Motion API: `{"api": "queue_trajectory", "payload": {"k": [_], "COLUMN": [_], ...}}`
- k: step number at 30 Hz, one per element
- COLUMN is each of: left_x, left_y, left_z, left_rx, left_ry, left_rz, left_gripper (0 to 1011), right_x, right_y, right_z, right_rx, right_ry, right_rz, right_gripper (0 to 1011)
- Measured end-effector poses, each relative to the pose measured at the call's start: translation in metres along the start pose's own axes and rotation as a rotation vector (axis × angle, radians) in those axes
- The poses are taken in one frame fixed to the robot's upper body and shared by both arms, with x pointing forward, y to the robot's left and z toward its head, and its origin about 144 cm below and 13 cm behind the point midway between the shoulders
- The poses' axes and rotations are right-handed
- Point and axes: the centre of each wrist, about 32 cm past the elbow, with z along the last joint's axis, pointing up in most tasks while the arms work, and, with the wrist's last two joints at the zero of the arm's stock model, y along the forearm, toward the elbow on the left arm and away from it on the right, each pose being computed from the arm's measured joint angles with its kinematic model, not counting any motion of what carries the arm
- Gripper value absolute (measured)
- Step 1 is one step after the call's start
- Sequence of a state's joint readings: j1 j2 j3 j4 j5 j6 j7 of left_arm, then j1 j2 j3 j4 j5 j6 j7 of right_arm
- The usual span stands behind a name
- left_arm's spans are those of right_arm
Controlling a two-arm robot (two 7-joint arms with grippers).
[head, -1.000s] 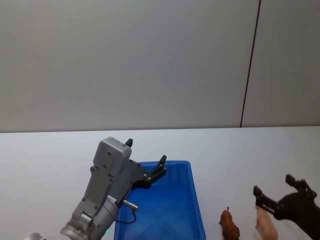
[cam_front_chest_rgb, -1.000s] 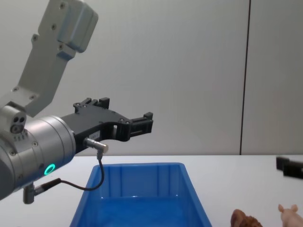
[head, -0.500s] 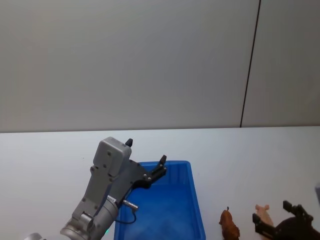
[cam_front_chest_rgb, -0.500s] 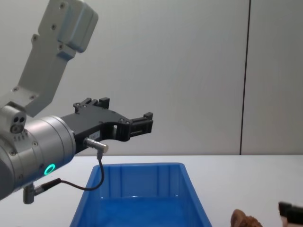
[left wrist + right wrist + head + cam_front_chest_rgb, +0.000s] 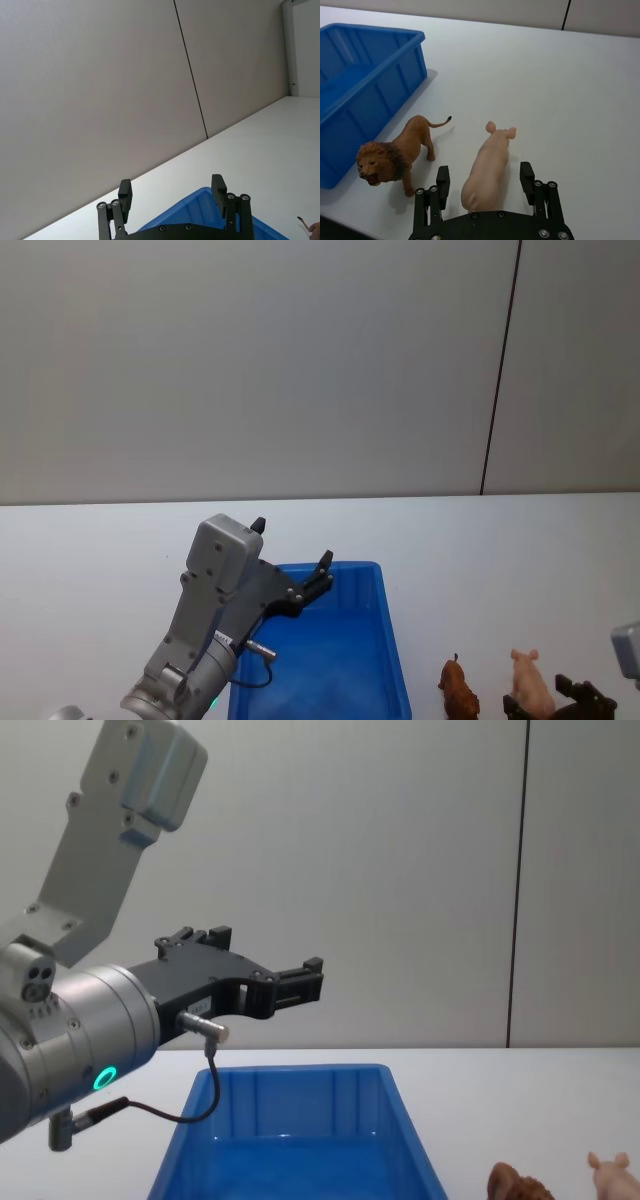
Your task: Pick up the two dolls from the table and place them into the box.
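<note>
The pink pig (image 5: 492, 155) stands on the white table (image 5: 480, 560), at about 5 o'clock in the head view. Its nose points to 12 o'clock, away from the robot. The right gripper (image 5: 484, 170) is down at the pig's back end, at its 6 o'clock. Its jaws are spread wide, one on each side of the pig. They are close to the pig but do not pinch it.

Just beside the pig, at its 9 o'clock, stands the brown lion (image 5: 395, 155). The lion's face points to 6 o'clock and its tail to 12 o'clock. The two toys do not touch.

The blue box (image 5: 396, 660) sits on the table near the lion, at the lion's 9 o'clock.

The left gripper (image 5: 171, 183) hangs in the air above the box, near the box's 10 o'clock corner. Its jaws are spread and hold nothing.
</note>
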State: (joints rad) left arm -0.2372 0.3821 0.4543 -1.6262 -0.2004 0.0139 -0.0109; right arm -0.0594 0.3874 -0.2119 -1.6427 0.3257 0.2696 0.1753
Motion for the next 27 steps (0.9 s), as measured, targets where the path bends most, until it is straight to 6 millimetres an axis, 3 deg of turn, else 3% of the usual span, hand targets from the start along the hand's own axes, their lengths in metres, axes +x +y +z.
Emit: {"api": "queue_trajectory", "payload": {"k": [13, 15, 19, 27], "left_x": [0.000, 0.000, 0.000, 0.000], "left_y": [0.000, 0.000, 0.000, 0.000], "left_z": [0.000, 0.000, 0.000, 0.000], "left_rx": [0.000, 0.000, 0.000, 0.000], "left_ry": [0.000, 0.000, 0.000, 0.000], "left_rz": [0.000, 0.000, 0.000, 0.000], "left_gripper": [1001, 1001, 1001, 1001], "right_x": [-0.002, -0.003, -0.004, -0.008], "right_y": [0.003, 0.003, 0.003, 0.003], "right_z": [-0.005, -0.005, -0.003, 0.011], "right_rx": [-0.034, -0.033, -0.018, 0.052], "right_ry": [0.027, 0.027, 0.020, -0.020], "right_rz": [0.001, -0.002, -0.009, -0.018], "right_gripper": [514, 419, 372, 372]}}
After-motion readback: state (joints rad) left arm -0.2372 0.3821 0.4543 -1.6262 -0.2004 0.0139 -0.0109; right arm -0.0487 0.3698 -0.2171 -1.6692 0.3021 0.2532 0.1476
